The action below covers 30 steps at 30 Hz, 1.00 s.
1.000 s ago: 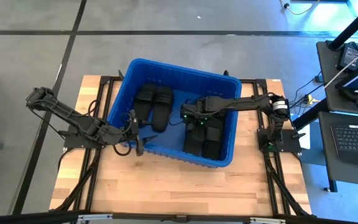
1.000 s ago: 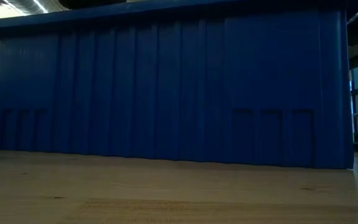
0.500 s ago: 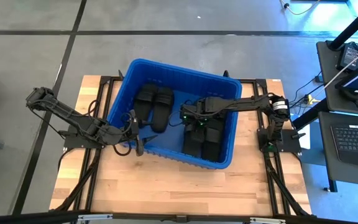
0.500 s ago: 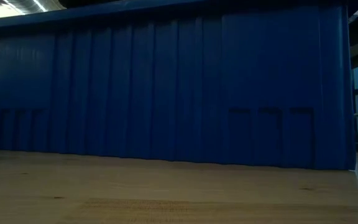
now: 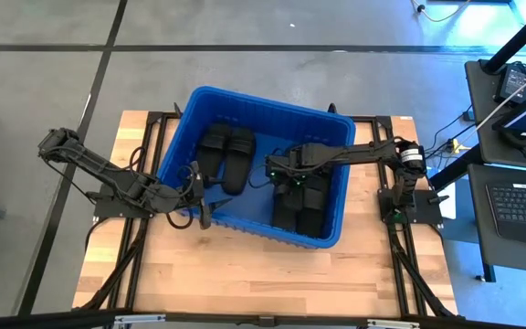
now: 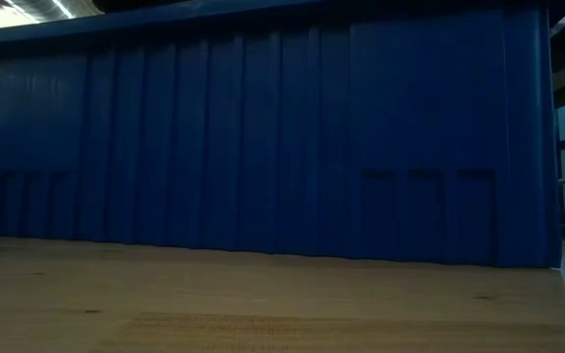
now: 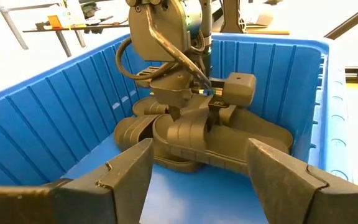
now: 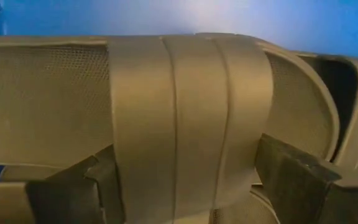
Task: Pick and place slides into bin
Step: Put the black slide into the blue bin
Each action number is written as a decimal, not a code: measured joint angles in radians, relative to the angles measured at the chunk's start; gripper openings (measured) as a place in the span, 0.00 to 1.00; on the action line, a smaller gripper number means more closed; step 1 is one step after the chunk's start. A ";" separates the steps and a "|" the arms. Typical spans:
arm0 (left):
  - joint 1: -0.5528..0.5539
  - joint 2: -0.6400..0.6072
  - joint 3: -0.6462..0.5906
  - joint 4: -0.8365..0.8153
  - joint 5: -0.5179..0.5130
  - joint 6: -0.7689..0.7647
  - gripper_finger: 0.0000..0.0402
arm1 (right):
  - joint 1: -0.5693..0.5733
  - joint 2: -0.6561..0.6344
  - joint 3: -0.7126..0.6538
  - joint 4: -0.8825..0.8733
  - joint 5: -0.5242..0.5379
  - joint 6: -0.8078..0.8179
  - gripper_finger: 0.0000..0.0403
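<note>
The blue bin (image 5: 265,164) sits mid-desk (image 5: 245,274) with the slides (image 5: 301,199) inside. The right gripper (image 5: 284,177) reaches low over the right-hand stack, jaws astride one ribbed strap (image 8: 185,118), clamping it. Best to lift straight up without snagging. The left gripper (image 5: 201,203) hangs at the bin's near-left wall, jaws open, empty.

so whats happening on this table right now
A two-armed robot is packing black slide sandals into a blue bin. The right gripper is down inside the bin with its fingers on either side of the strap of one slide, on the pile at the bin's right. Another pair lies at the bin's left. The left gripper is open and empty, at the bin's near-left corner, pointing into it.
</note>
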 joint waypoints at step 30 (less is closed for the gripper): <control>0.000 0.000 0.000 -0.006 0.000 -0.002 0.62 | 0.101 0.000 0.081 0.019 0.067 0.123 0.73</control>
